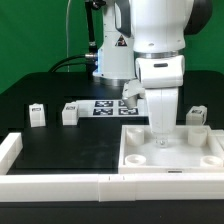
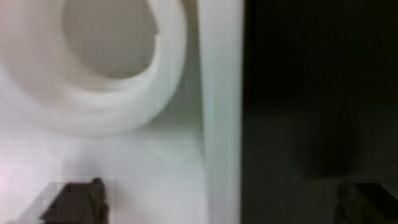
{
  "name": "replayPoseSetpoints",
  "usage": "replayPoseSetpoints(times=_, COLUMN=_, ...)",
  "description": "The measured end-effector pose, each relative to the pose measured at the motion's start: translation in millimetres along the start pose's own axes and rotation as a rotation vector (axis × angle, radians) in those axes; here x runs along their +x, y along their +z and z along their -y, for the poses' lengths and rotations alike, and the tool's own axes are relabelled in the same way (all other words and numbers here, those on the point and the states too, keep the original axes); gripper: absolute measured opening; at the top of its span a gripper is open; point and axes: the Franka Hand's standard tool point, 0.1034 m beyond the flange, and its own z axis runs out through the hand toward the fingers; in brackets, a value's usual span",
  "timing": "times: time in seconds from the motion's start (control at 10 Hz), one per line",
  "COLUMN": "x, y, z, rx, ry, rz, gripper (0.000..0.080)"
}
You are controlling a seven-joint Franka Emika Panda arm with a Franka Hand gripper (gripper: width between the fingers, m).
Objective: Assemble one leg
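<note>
The large white panel (image 1: 200, 160) lies at the exterior view's right. My gripper (image 1: 160, 138) points straight down over the middle of its back rim, just above the surface. In the wrist view the fingertips (image 2: 75, 200) are dark, spread wide and hold nothing, so the gripper (image 2: 217, 202) is open. Between them I see the panel's white floor, a round corner socket (image 2: 107, 50) and the panel's rim (image 2: 217, 100), with black table beyond. Two small white tagged legs (image 1: 37, 114) (image 1: 70, 114) stand on the table at the left. A third leg (image 1: 196, 115) stands behind the panel.
The marker board (image 1: 105, 107) lies at the back middle in front of the robot base (image 1: 112, 60). Long white rim bars (image 1: 55, 183) run along the front, with a short one (image 1: 10, 150) at the left. The table top (image 1: 70, 145) is black.
</note>
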Motion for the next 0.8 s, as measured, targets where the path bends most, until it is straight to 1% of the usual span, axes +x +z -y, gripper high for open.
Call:
replayPoseSetpoints(times=0.3, x=-0.1, y=-0.2, z=0.1, rx=0.0, ry=0.001, rz=0.0, gripper=0.0649)
replayPoseSetpoints(times=0.4, x=-0.1, y=-4.5, z=0.9, rx=-0.005, ry=0.012, rz=0.001, gripper=0.0649)
replayPoseSetpoints(times=0.5, x=-0.5, y=-13.0, z=2.8, rx=-0.018, ry=0.033, rz=0.003, gripper=0.0649)
replayPoseSetpoints(times=0.6, x=0.0, y=-24.8, z=7.8, rx=-0.033, ry=0.057, rz=0.006, gripper=0.0649)
replayPoseSetpoints(times=0.7, x=2.2, y=-33.6, z=14.4, rx=-0.044, ry=0.074, rz=0.008, gripper=0.0649)
replayPoseSetpoints(times=0.8, x=5.1, y=-35.6, z=18.7, rx=-0.047, ry=0.091, rz=0.007, gripper=0.0649)
